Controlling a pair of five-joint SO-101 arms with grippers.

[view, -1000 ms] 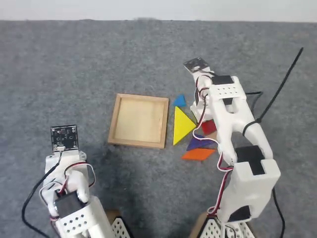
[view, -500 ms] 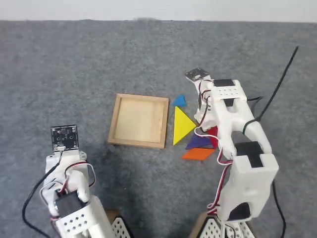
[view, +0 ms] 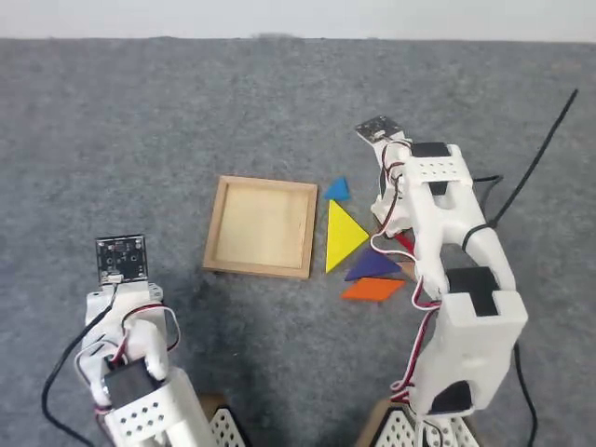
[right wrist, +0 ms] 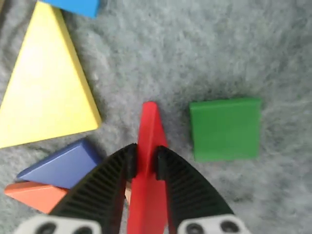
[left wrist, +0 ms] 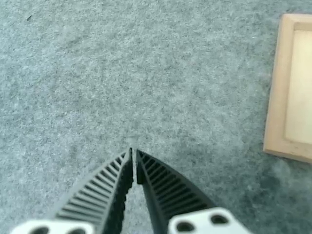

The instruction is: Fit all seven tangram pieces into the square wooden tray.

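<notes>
The right gripper point(right wrist: 145, 158) is clamped on the red piece point(right wrist: 148, 126), which stands on edge between its fingers. The piece's rear end runs out of the bottom of the frame. Just beside it lies the green square point(right wrist: 225, 127), flat on the carpet point(right wrist: 195, 44). On the other side lie the yellow triangle point(right wrist: 46, 87), the indigo triangle point(right wrist: 63, 165) and the orange piece point(right wrist: 29, 192), the last cut off by a finger. The blue piece point(right wrist: 73, 6) is cropped at the frame edge.

From above, the right arm point(view: 447, 242) covers most of the red piece point(view: 404, 242) — only a sliver shows. The tray point(view: 259, 270) sits on the carpet, with the yellow triangle point(view: 343, 235) just beside its rim.

The left gripper point(left wrist: 133, 156) has its fingers together, holding nothing, over the carpet and apart from the tray point(left wrist: 276, 87).
</notes>
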